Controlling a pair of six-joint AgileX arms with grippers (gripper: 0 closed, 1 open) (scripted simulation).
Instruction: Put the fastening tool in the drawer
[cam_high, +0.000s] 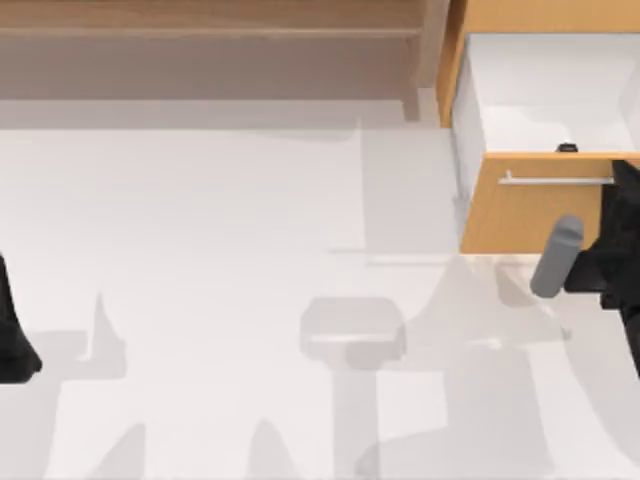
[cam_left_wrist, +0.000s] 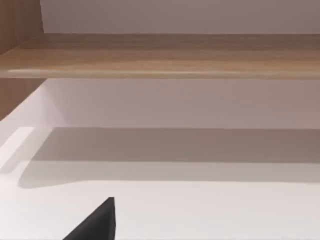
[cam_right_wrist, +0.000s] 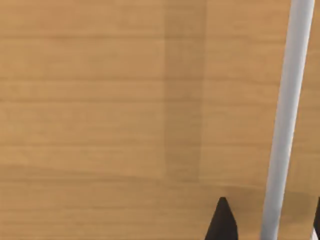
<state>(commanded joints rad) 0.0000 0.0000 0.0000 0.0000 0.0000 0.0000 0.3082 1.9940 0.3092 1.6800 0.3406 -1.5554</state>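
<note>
Currently, as seen from above:
Drawer (cam_high: 545, 95): pulled open at the table's back right, white inside exposed, orange-brown front (cam_high: 530, 215) facing forward with its silver bar handle (cam_high: 556, 180) across it.
Right gripper (cam_high: 612, 262): placed just in front of the drawer front, at its right end; whether its fingers are open or closed cannot be told.
Grey cylinder (cam_high: 556, 257): seen tilted at the gripper's left side, touching it, over the lower part of the drawer front (possibly the fastening tool, though this cannot be confirmed).
Right wrist view: drawer front (cam_right_wrist: 125, 100) close up, handle (cam_right_wrist: 285, 125) just beside a dark fingertip (cam_right_wrist: 222, 225).
Left gripper (cam_high: 12, 335): parked far left of the drawer; finger state cannot be told.
Wooden shelf (cam_high: 210, 50): set left of the drawer, along the back.
</note>
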